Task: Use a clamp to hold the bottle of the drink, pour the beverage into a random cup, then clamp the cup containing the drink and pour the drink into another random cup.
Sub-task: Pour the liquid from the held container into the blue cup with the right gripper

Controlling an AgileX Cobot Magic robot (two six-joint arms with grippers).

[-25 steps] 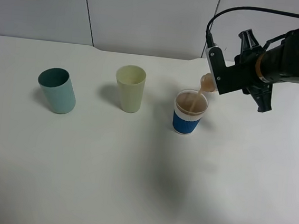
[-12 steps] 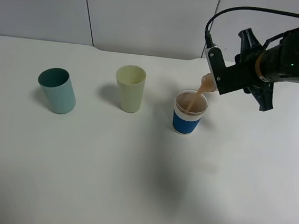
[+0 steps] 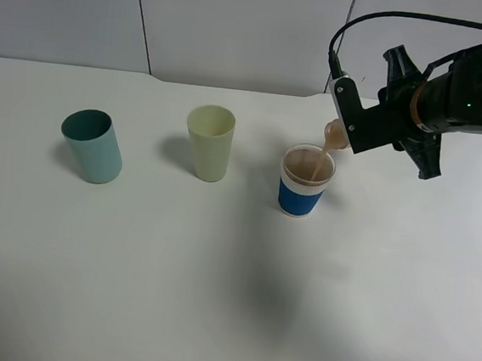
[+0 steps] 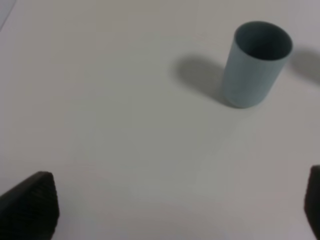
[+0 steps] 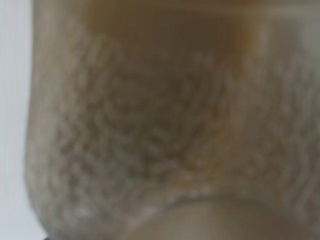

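Right gripper [image 3: 347, 122] is clamped tight on the bottle [image 3: 334, 136], which sits tipped over w/ its neck pointing down, just above and to the right-rear of the blue-sleeved cup [image 3: 300, 196]. A thin stream of the beverage [image 3: 319, 156] runs from the neck into that cup; light brown liquid shows inside near the rim. Right wrist view is filled by the bottle's [image 5: 160, 125] blurred surface, no detail readable. Pale yellow-green cup [image 3: 209, 143] stands upright left of the blue-sleeved cup, apart from it; teal cup [image 3: 93, 147] stands further left again, well apart. Left gripper [image 4: 172, 207] is spread wide, holding nothing, hovering over the white table [image 3: 213, 297] w/ the teal cup [image 4: 255, 65] ahead of it.
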